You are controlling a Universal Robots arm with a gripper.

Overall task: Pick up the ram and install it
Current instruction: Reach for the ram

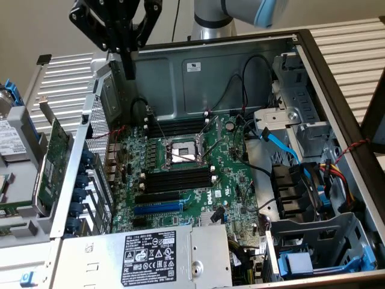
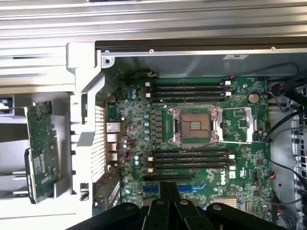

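- open grey sheet-metal PC case (image 1: 240,66); the gripper (image 1: 129,75) hangs over its back corner, fingers pressed flat together
- glossy green motherboard (image 1: 234,174) lies below the gripper
- flat green expansion card (image 1: 51,158) sits outside the case, beside the gripper
- long black memory slots (image 1: 177,127) lie below it; can't tell where the ram is

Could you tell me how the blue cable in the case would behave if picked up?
The blue cable is thin and bends in a loose curve, so it is probably floppy and light. One end lies loose, so it would likely lift freely there.
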